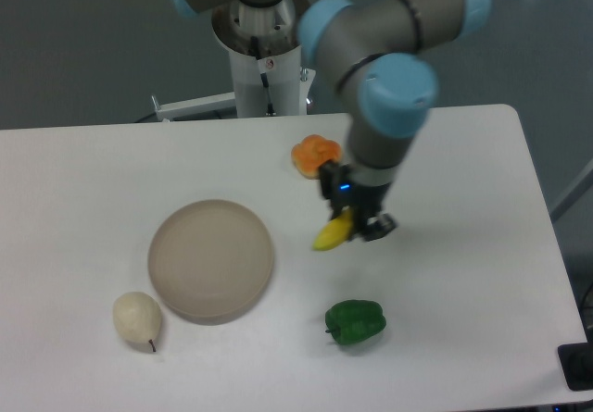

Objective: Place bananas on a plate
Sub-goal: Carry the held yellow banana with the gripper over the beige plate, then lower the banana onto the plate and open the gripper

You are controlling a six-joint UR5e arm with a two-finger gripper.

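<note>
The yellow banana (332, 233) is between my gripper's fingers, its left end sticking out down-left. My gripper (356, 223) is shut on the banana, to the right of the plate. I cannot tell whether the banana is off the table. The beige-tan round plate (211, 259) lies on the white table with nothing on it, about a hand's width left of the banana.
A pale cream pear (136, 318) lies at the plate's lower left. A green bell pepper (356, 322) lies below the gripper. An orange fruit (315, 155) sits just behind the gripper. The arm's base (264, 51) stands at the table's far edge.
</note>
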